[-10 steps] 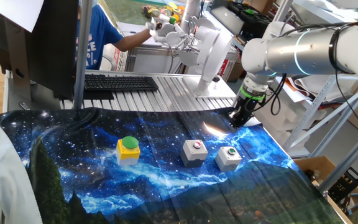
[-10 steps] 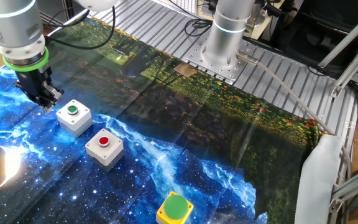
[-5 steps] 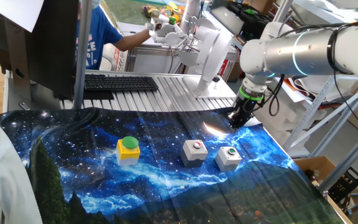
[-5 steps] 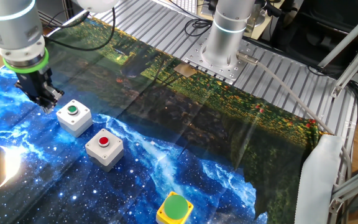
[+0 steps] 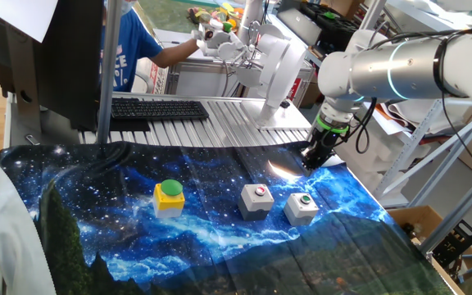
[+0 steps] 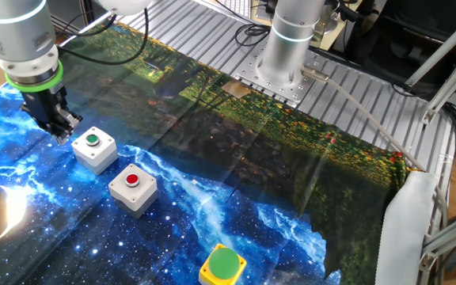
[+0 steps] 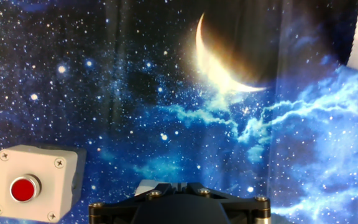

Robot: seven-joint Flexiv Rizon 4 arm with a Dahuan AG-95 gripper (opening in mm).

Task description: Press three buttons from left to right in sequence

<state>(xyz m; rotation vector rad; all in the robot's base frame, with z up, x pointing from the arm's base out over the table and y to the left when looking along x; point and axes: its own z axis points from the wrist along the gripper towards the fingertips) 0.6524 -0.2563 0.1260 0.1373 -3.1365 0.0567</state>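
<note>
From where I stand, the only lettering in sight is some white print on the blue T-shirt (image 5: 125,51) of the person behind the worktop, half hidden by a pole and too small and blurred to make out.

We see our silver arm reach in from the right of one fixed view, its wrist bent so that the hand (image 5: 310,161) points straight down at the centre right of the frame. In the other fixed view the hand (image 6: 60,134) hangs at the left edge under a green ring. Our fingers are closed on nothing. The hand view shows the dark hand body at the bottom centre.
</note>
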